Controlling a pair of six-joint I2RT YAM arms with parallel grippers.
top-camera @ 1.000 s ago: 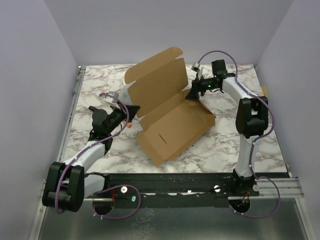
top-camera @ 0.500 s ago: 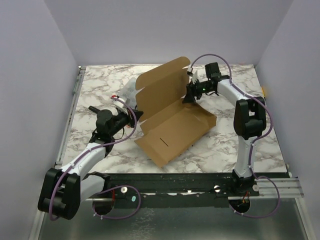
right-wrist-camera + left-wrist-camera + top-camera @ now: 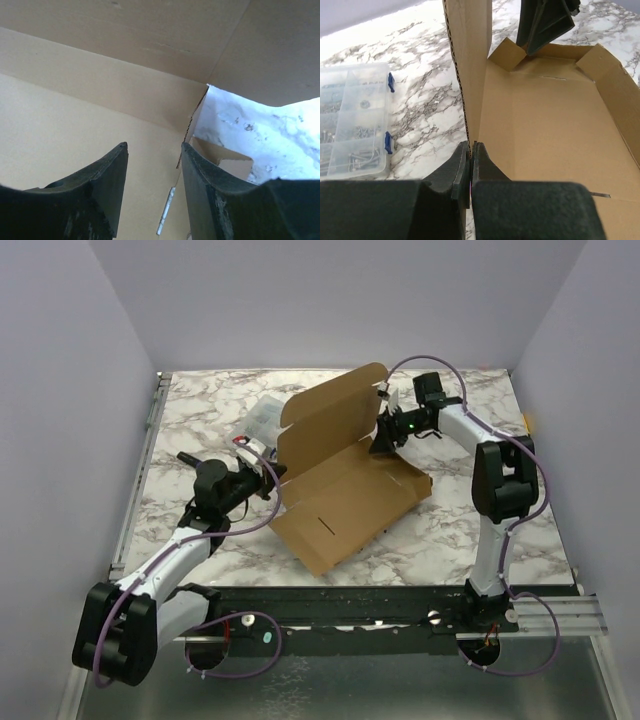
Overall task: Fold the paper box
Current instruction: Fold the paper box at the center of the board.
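Since a second ago your left arm has swung in toward the middle of the counter, and the paper box has stayed nearly in place, its back panel now standing steeper. That uncovers the plastic case behind it. You have one box: plain brown corrugated cardboard, matte, with the wavy core showing along its cut edges. It sits mid-counter between the two arms. Its broad base panel lies flat with one short slit cut in it, and the tall back panel ends in rounded corner flaps. Your left hand is at the box's left end. In the left wrist view that hand has its black fingers pressed together, pinching the lower edge of an upright cardboard panel. Your right hand is at the box's far right corner, over the inside fold. In its own view the right hand has its two dark fingers spread, with the raw edge of a small flap in the gap close to one finger. You cannot tell whether they touch. The counter is glossy white stone-look with grey veining. The single case is clear and rectangular, split into compartments holding small metal parts, and has two blue clasps on its near side.
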